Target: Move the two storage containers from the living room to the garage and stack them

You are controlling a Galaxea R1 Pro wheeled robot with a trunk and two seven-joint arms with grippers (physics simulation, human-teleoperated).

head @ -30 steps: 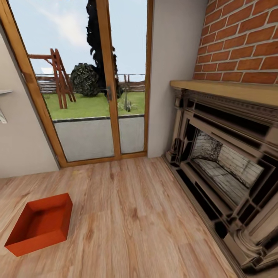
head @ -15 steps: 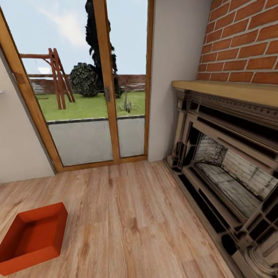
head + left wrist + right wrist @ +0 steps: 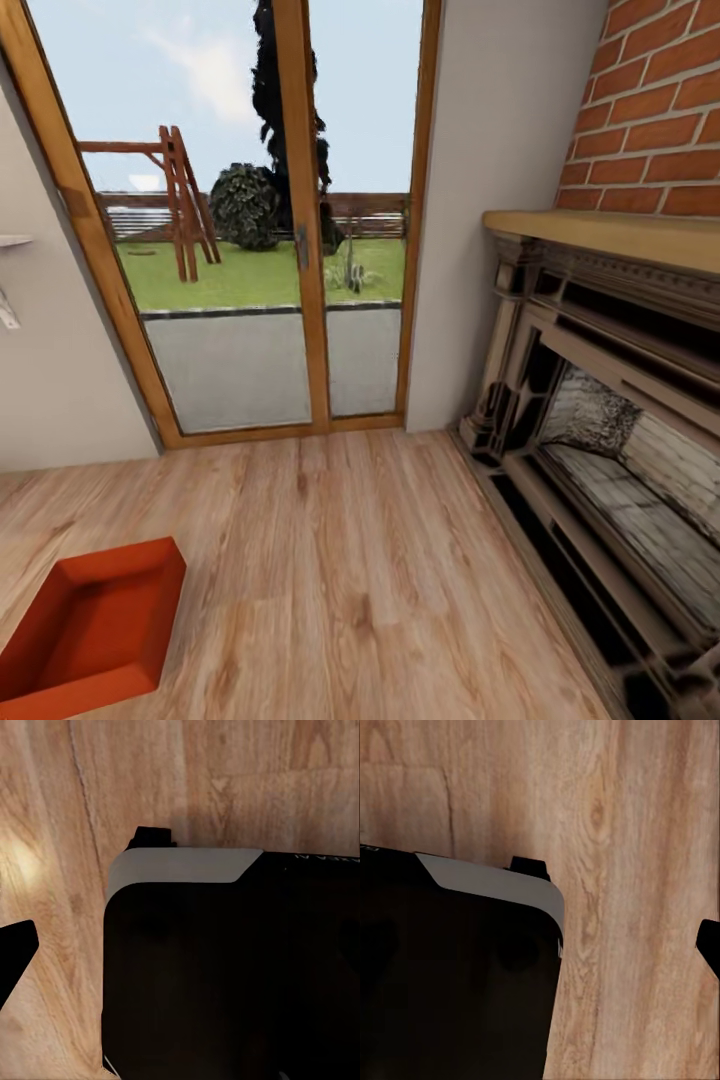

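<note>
One storage container (image 3: 88,632), an orange-red lidless box, lies on the light wood-plank floor (image 3: 340,560) of the living room, at the lower left of the head view and partly cut off by the frame's edge. In the left wrist view a dark fingertip (image 3: 13,954) hangs over the planks with nothing against it. The right wrist view has a dark fingertip (image 3: 709,945) over bare planks as well. Too little of either gripper is in frame to read its state.
A wood-framed glass door (image 3: 300,220) to a garden stands ahead. A dark ornate fireplace (image 3: 620,440) under a red brick column (image 3: 650,130) lines the right side. The robot's black, grey-rimmed base (image 3: 225,975) (image 3: 450,975) looms in both wrist views.
The whole head picture has shifted, so the camera has moved: door and fireplace now sit further right and the container lower in the frame. Nothing in the room has moved itself.
</note>
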